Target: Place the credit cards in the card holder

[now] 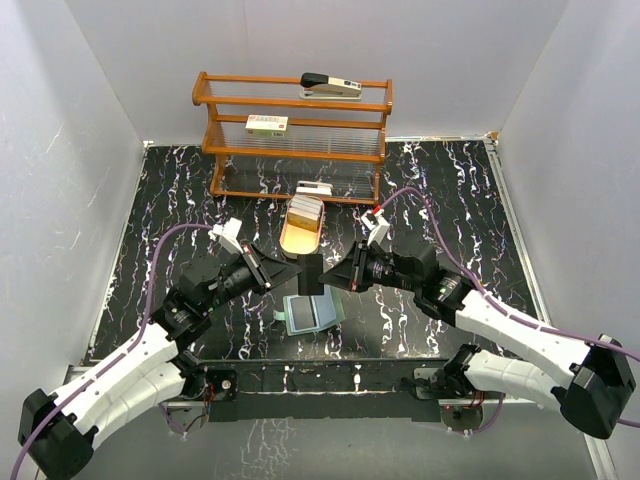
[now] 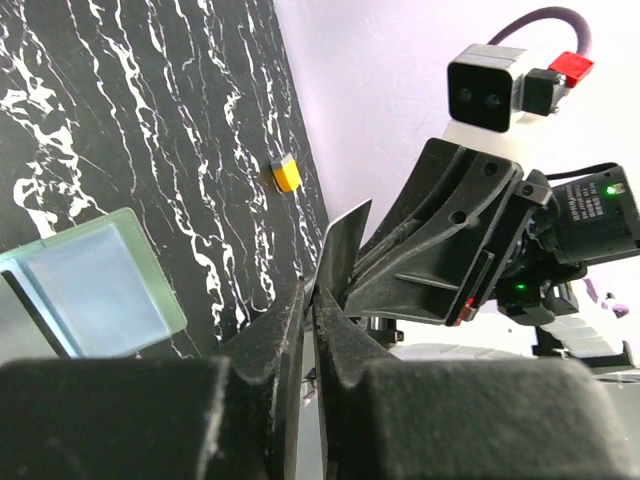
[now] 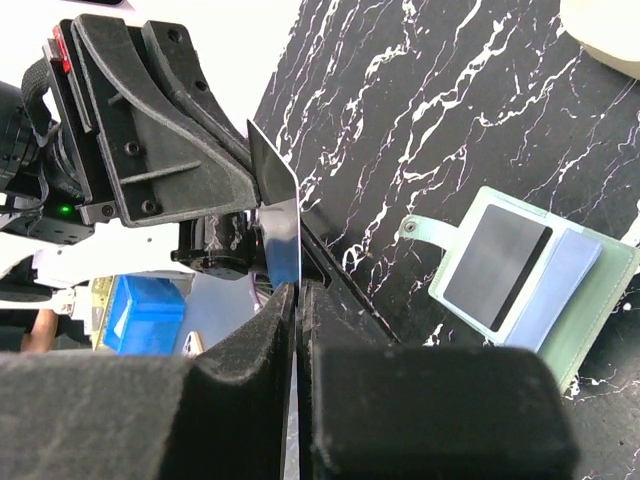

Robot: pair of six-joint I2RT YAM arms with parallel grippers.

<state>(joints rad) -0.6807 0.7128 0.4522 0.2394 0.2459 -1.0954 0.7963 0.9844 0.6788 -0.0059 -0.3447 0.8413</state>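
Observation:
One dark credit card [image 1: 312,272] hangs edge-up above the table, between the two arms. My left gripper [image 1: 297,268] is shut on its left edge and my right gripper [image 1: 329,275] is shut on its right edge. In the left wrist view the card [image 2: 346,248] rises from my shut left gripper [image 2: 310,295]. In the right wrist view the same card [image 3: 279,198] rises from my shut right gripper [image 3: 298,290]. The sage-green card holder [image 1: 311,313] lies open on the table just below, its blue-grey pockets [image 3: 565,285] facing up. More credit cards [image 1: 305,210] stand in the tan tray.
The tan oval tray [image 1: 298,238] sits just behind the grippers. Behind it a wooden rack [image 1: 294,135] carries a stapler [image 1: 330,84] and a white box [image 1: 267,124]. White walls close three sides. A small yellow block [image 2: 285,173] lies at the table's edge.

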